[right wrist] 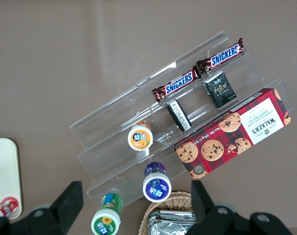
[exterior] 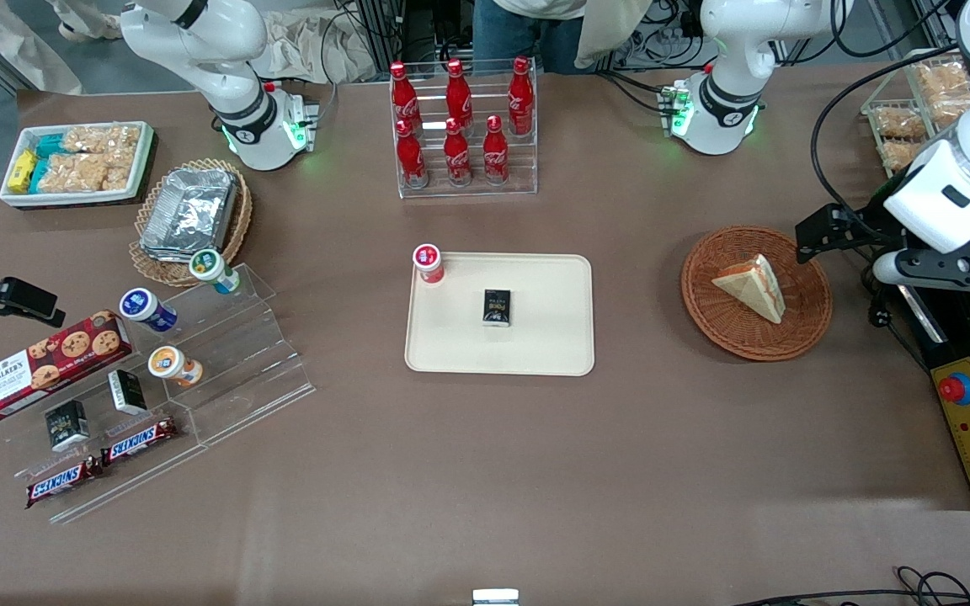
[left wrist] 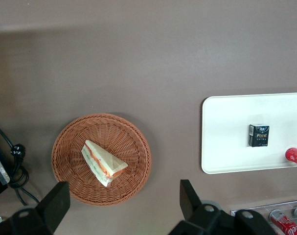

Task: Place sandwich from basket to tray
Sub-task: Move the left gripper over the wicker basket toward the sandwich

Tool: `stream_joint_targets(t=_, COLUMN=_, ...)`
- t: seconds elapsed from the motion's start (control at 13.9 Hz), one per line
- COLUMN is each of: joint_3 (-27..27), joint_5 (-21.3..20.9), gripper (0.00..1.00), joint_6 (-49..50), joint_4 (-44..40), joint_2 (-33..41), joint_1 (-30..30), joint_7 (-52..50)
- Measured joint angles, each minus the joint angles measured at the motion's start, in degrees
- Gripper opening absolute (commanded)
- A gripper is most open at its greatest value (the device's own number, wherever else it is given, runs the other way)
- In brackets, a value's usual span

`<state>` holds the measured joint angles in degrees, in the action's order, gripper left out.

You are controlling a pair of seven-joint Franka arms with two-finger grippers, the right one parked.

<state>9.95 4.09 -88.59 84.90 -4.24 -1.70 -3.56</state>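
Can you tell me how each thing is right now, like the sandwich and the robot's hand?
sandwich: lying in the basket, untouched
basket: holding only the sandwich
tray: holding a small black box and a red-capped cup
small black box: lying flat mid-tray
red-capped cup: at the tray's corner
gripper: open, above the table beside the basket

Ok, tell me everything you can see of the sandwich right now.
The sandwich is a triangular wedge of pale bread with orange-red and green filling showing along its cut edge. It lies alone in the round reddish-brown wicker basket, near the middle, untouched. The gripper hangs open above the basket, well clear of it. The cream tray lies apart, toward the table's middle.
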Motion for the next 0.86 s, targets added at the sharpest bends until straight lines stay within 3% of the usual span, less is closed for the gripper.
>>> stream_joint_targets(t=0.5, joint_3=-0.01, joint_5=-0.05, gripper=1.00, joint_6=0.35, joint_4=-0.03, joint_2=-0.13, joint_1=-0.05, joint_7=-4.54)
stream_joint_targets(t=0.86, joint_3=-0.18, joint_5=-0.04, gripper=1.00, joint_6=6.30, joint_4=0.05, joint_2=0.24, joint_1=-0.13, joint_7=-26.71)
